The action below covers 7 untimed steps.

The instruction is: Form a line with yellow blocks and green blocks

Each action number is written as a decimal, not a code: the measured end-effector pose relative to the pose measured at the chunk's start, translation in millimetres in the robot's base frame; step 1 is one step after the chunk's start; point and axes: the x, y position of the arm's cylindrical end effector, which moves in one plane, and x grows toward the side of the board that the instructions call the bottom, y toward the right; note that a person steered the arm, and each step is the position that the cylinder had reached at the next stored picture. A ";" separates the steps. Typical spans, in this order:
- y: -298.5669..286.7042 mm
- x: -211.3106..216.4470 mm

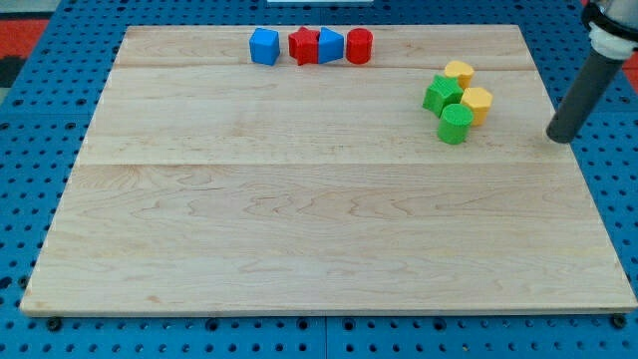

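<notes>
toward the view's right edge of the wooden board (299, 229), my tip (560, 137) rests on the wood, well apart from any block and touching none. no gripper on this rig, just a bare rod, so nothing's held. yellow & green blocks sit bunched near the view's top right: upper yellow block (460, 72), lower yellow block (478, 104), green star-ish block (442, 94), green round block (456, 124). packed tight, more clump than line, so prob. needs spreading out. tip stands to their right, likely to push leftward. blue cube (264, 46), red star-ish block (304, 46), second blue block (330, 45) & red cylinder (359, 46) make a row along the top, not part of the job.
</notes>
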 end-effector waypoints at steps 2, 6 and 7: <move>-25.0 -54.1; -83.6 -97.8; -99.6 -105.3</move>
